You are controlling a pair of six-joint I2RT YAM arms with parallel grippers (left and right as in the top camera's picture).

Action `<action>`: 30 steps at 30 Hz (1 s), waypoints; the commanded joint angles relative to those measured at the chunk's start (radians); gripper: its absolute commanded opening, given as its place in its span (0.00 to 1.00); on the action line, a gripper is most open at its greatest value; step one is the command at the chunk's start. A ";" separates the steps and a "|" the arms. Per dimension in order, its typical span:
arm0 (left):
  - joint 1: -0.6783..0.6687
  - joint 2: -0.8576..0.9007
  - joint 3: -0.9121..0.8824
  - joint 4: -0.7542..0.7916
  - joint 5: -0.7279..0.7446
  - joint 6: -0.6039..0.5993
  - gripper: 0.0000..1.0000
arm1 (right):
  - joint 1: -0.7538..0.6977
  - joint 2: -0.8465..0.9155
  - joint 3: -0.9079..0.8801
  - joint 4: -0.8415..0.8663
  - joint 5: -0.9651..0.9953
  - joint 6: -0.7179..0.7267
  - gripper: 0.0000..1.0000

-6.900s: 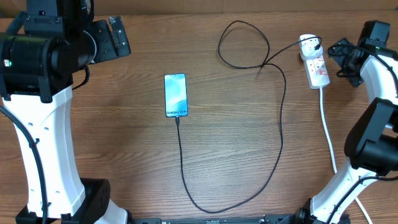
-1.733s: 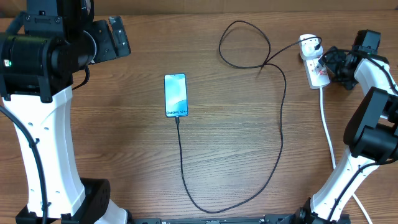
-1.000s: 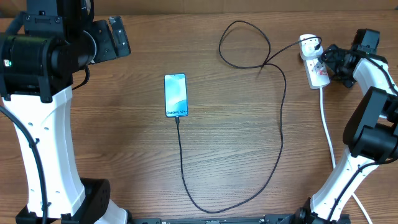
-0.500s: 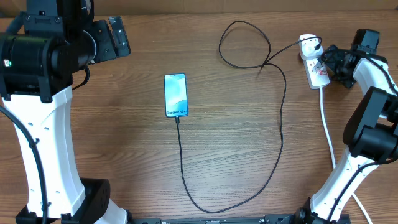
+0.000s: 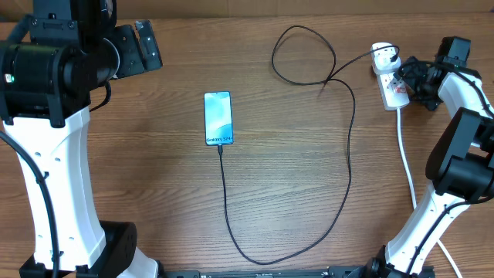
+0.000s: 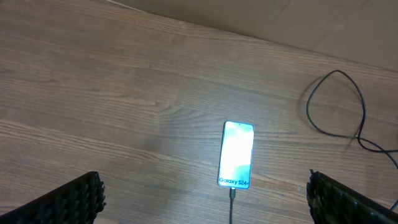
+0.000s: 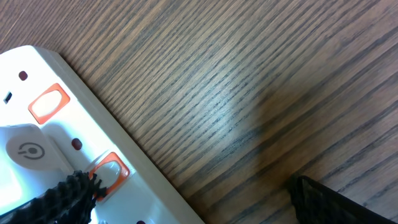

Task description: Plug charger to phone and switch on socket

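White socket [image 5: 394, 86] lies lengthwise, lead end toward the robot, right end effector [image 5: 407, 77] spread apart beside it.

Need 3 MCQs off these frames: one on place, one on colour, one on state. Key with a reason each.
1. Where on the table does the socket lie in the overhead view?
A) centre
B) upper right, by the right gripper
C) lower left corner

2. What colour are the socket's switches?
A) green
B) blue
C) orange-red

3. Where is the connector end of the charger?
A) at the lower edge of the phone
B) loose, far from the phone
C) held in the left fingers

Key:
1 B, the overhead view shows it right next to the right gripper.
2 C, the right wrist view shows two orange-red switches on the white body.
3 A, the overhead view shows the black cable running into the phone's lower edge.
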 commanded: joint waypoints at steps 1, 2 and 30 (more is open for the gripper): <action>0.001 -0.005 0.012 -0.002 -0.009 -0.014 1.00 | 0.003 0.014 0.025 0.012 0.037 -0.007 1.00; 0.001 -0.005 0.012 -0.002 -0.009 -0.014 1.00 | 0.002 0.014 0.027 0.012 0.042 -0.007 1.00; 0.001 -0.005 0.012 -0.002 -0.009 -0.014 1.00 | -0.006 0.046 0.026 0.033 -0.034 -0.007 1.00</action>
